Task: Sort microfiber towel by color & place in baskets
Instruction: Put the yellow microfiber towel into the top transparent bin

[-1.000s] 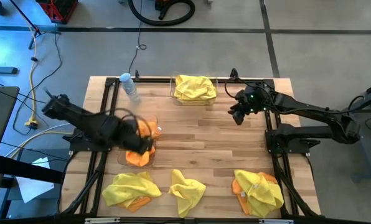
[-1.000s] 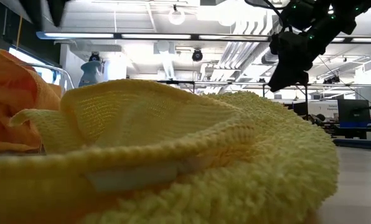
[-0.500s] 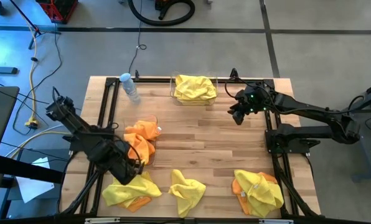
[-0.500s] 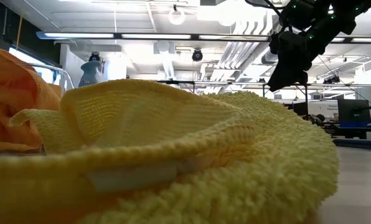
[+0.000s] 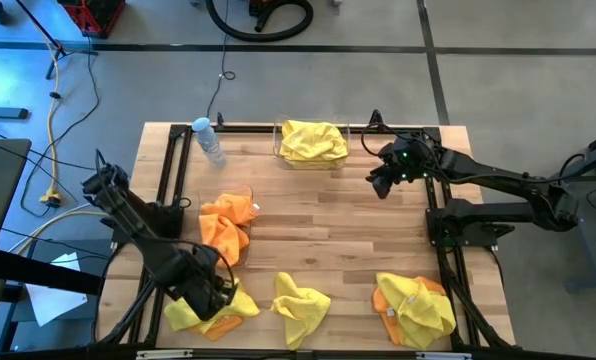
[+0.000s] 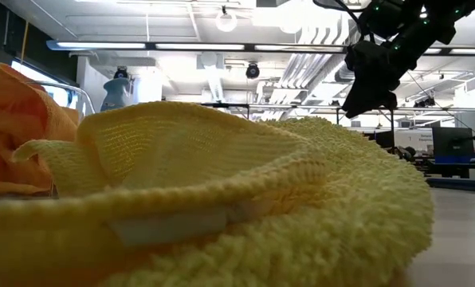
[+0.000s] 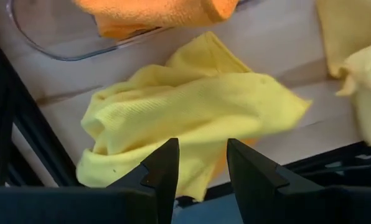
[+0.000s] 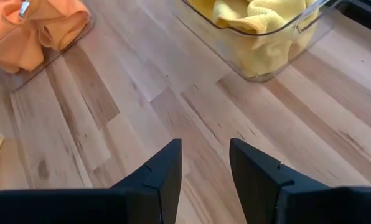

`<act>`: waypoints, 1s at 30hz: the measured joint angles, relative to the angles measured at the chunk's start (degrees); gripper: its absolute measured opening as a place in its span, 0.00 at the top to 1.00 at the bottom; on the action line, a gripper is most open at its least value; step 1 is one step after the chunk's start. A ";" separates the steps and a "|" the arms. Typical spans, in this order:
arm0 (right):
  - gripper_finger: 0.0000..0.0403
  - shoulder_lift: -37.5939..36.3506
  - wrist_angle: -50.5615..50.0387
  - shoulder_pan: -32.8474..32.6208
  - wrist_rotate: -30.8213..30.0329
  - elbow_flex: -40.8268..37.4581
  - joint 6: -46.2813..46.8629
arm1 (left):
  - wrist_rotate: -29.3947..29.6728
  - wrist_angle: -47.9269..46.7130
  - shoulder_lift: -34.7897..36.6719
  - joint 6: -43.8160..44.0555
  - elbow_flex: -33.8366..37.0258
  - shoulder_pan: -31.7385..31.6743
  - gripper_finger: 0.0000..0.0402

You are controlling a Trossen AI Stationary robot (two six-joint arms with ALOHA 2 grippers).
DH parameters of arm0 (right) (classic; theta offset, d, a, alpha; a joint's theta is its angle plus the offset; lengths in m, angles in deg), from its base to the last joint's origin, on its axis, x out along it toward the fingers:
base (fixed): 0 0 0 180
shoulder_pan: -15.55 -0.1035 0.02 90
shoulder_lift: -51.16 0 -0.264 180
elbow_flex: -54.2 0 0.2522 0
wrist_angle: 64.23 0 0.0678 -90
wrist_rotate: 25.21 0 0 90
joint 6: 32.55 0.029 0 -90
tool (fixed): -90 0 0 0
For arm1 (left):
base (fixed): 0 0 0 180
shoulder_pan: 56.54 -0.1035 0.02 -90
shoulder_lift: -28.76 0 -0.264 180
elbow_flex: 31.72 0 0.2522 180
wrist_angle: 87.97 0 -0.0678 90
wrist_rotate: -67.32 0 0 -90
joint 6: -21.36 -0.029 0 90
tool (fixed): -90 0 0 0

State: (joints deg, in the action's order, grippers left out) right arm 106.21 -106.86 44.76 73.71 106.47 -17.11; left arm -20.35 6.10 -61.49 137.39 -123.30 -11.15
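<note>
While hovering with jaws parted and empty, left gripper point(image 5: 210, 295) faces yellow towel point(image 7: 192, 118) | likely soft, light: pinch raised fold | right gripper point(image 5: 382, 184) idle, jaws parted.

Left gripper point(image 5: 213, 293) hangs open at the near edge; right gripper point(image 5: 382, 186) open, raised far-right.

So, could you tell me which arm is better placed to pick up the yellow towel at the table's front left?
Left. The left gripper hangs open directly over that yellow towel, while the right gripper waits open far off beside the basket of yellow towels.
</note>
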 joint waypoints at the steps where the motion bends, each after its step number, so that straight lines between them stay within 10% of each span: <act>1: 0.68 0.00 0.00 0.00 -0.17 0.00 0.38 | -0.01 -0.02 -0.63 -1.04 0.00 0.20 0.69; 16: 0.68 0.00 0.48 0.00 -0.41 0.00 6.59 | -4.20 0.09 -10.05 -31.68 0.04 1.02 0.70; 30: 0.68 0.02 0.48 0.00 -0.47 0.00 8.12 | -6.40 4.69 -15.91 -41.95 0.06 1.92 0.73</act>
State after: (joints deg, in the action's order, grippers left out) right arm 106.23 -106.38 44.76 73.24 106.47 -9.00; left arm -26.75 10.79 -77.40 95.44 -123.24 -9.23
